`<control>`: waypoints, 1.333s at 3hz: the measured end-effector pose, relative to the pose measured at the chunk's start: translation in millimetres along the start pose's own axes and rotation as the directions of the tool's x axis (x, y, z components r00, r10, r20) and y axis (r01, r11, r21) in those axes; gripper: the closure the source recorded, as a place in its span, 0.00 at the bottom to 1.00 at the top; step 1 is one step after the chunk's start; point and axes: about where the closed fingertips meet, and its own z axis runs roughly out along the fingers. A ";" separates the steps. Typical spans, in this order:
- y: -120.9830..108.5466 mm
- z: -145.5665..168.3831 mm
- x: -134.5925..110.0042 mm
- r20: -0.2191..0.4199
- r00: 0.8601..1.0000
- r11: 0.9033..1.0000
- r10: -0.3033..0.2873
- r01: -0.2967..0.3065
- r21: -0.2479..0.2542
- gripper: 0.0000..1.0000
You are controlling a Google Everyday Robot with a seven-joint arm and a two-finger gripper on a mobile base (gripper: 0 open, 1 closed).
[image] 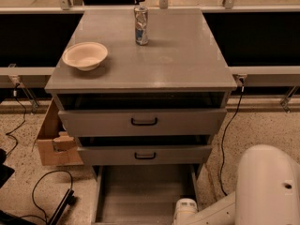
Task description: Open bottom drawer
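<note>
From my remote seat I see the grey cabinet [178, 60] head-on and from above, with the bottom drawer [140, 191] pulled far out toward the camera. Its shallow grey tray lies bare at floor level under the two drawers above, and its front runs past the lower edge of the view. A white arm joint sits at the very bottom of the view, at the right front corner of that tray. It is mostly cut off by the edge, and the gripper is out of view, so I cannot tell whether it is open or closed. The white arm [269, 191] fills the lower right corner behind it. The top drawer [197, 122] and the middle drawer [187, 154] each stand slightly out, with a dark gap above each front. On the cabinet top a pale bowl [85, 55] rests near the left edge and a drink can [141, 26] stands upright toward the back. A cardboard box [54, 142] sits on the floor beside the cabinet's left side, with black cables [40, 193] in front of it.
</note>
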 end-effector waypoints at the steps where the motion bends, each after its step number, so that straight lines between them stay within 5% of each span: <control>1: 0.0 0.0 0.0 0.000 1.000 1.000 0.000 0.000 0.000 0.00; 2: 5.7 -27.8 2.3 -0.037 0.999 0.999 -0.027 0.028 0.025 0.00; 3: 21.2 -82.1 8.0 -0.083 0.989 0.992 -0.125 0.127 0.020 0.00; 4: 46.5 -140.2 20.5 -0.112 0.970 0.976 -0.217 0.217 -0.013 0.00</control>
